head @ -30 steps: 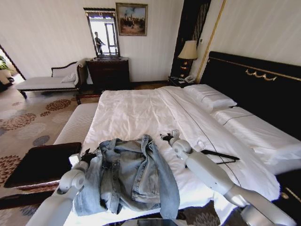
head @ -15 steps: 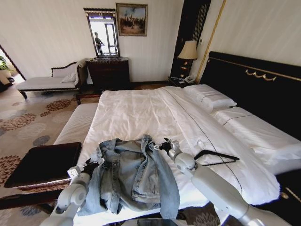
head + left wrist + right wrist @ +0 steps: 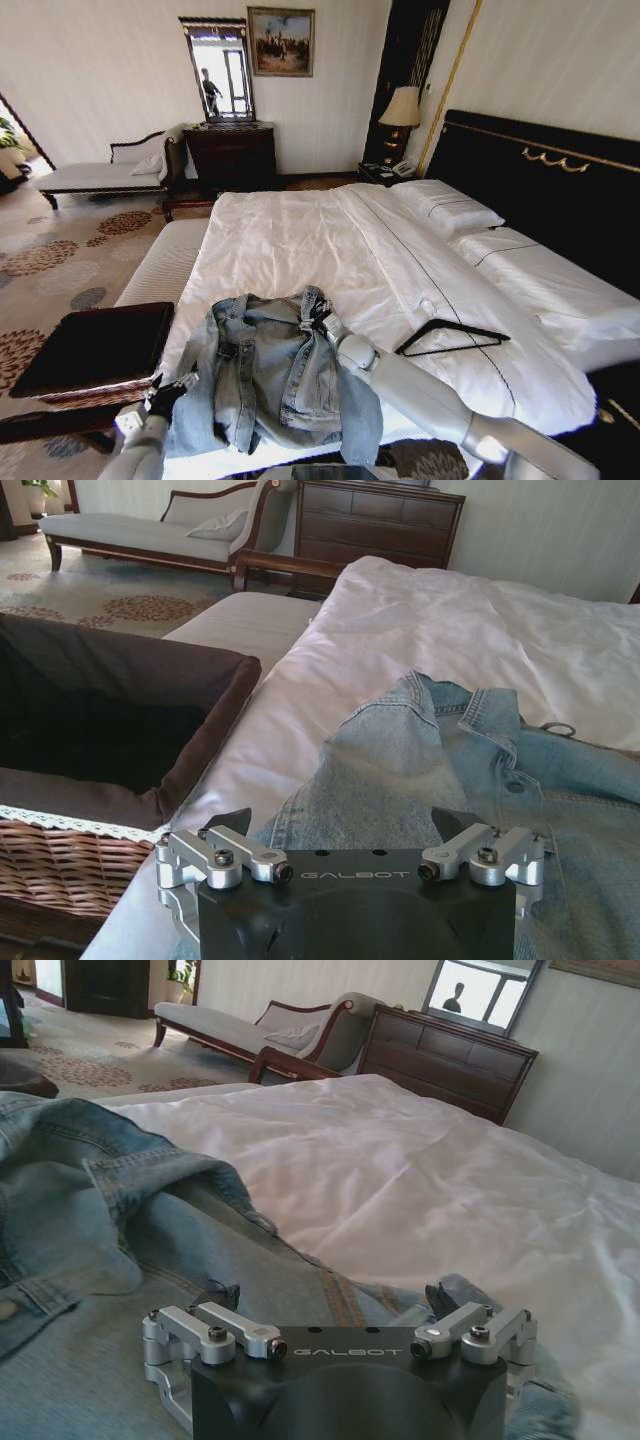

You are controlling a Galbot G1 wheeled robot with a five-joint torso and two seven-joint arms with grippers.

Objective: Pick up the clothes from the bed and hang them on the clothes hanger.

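Both arms lower, nearer the one jacket point(image 3: 275, 370); one hanger point(image 3: 452, 337).

The denim jacket point(image 3: 272, 372) is faded light blue. It lies on the bed's point(image 3: 290, 240) white duvet. Beside the jacket on that duvet, the clothes hanger point(image 3: 448, 338) is black. The headboard point(image 3: 545, 190) behind the bed is black with gold trim. The carpet point(image 3: 50, 250) beside the bed is beige with brown floral medallions.

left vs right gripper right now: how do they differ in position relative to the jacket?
The right gripper sits over the denim jacket near its collar; the left gripper is off the jacket's sleeve edge, at the bed's near corner. The right arm reaches farther up the bed; the left sits lower. Both have open jaws holding nothing.
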